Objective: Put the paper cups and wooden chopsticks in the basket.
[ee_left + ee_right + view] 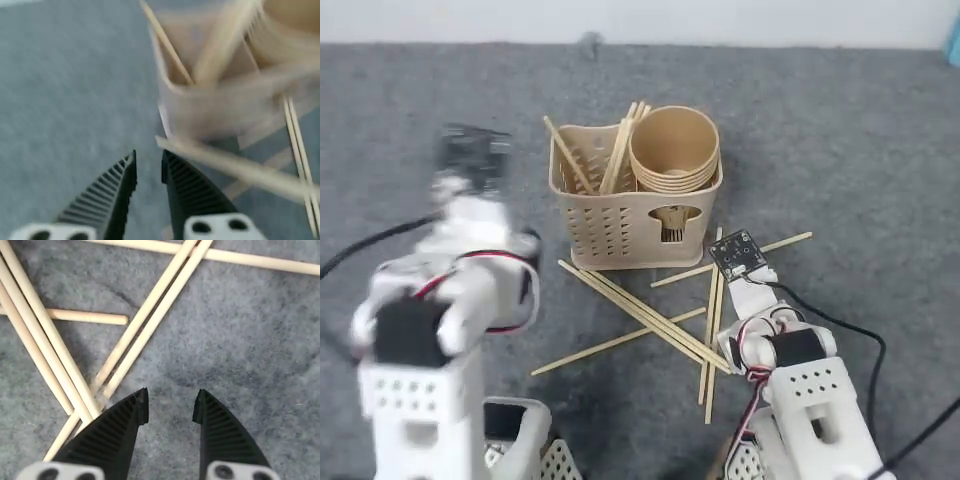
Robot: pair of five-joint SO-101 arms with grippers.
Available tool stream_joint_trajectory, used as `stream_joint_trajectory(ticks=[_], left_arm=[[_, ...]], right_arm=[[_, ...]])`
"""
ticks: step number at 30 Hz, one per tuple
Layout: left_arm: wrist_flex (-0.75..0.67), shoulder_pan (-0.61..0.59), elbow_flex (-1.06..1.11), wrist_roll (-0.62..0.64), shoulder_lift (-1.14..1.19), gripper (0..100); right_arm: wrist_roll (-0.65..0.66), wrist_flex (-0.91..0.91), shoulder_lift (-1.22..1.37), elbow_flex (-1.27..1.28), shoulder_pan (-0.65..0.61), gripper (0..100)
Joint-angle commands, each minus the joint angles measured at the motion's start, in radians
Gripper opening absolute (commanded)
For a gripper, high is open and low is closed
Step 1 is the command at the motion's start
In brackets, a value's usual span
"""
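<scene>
The right claw (171,405) hangs low over the grey table (840,150), fingers spread, with nothing between them. Just ahead of its tips lie the loose wooden chopsticks (45,355), flat and crossing. Three run side by side on a slant past one fingertip, and two more cross them under that same fingertip and run away from the claw on the opposite slant. One lies crosswise at the far end, and one short end pokes in from the side. That makes seven by this count. In the high view the same scatter (640,310) fans out from the right arm toward the foot of the basket (620,235).

The left claw (148,167) is narrowly parted and empty, tips pointing at the near corner of the basket (210,110), close ahead but not touching.

The basket stands upright and holds two kinds of thing. On the side toward the right claw is one stack of nested paper cups (675,145), mouths up; their number cannot be told. On the side toward the left claw are at least four stowed sticks (618,155), standing on end and leaning, tips above the rim.
</scene>
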Motion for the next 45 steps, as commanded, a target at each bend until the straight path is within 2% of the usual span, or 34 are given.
stream_joint_trajectory(ticks=[1,4,9,11,16,21,26,31,45], left_arm=[[0.068,0.127,0.012,-0.075,0.048,8],[0.055,0.216,0.116,-0.080,0.049,8],[-0.080,0.371,0.300,-0.075,0.048,8],[-0.147,0.407,0.374,-0.075,0.052,8],[-0.325,0.456,0.538,-0.074,0.055,8],[-0.422,0.509,0.661,-0.074,0.055,8],[-0.525,0.540,0.739,-0.072,0.055,8],[-0.623,0.539,0.799,-0.072,0.057,8],[-0.663,0.532,0.837,-0.072,0.058,8]], right_arm=[[0.009,-0.019,-0.018,-0.005,0.012,16.2],[0.008,-0.019,-0.018,-0.005,0.012,16.2],[0.005,-0.019,-0.018,-0.005,0.013,16.2],[0.003,-0.036,-0.018,-0.005,0.024,16.2],[-0.034,-0.088,-0.027,-0.009,0.157,16.2],[-0.087,-0.120,-0.027,-0.015,0.196,16.2],[-0.094,-0.143,-0.027,-0.029,0.269,16.2],[-0.163,-0.147,-0.027,-0.052,0.335,16.2],[-0.158,-0.147,-0.018,-0.046,0.291,16.4]])
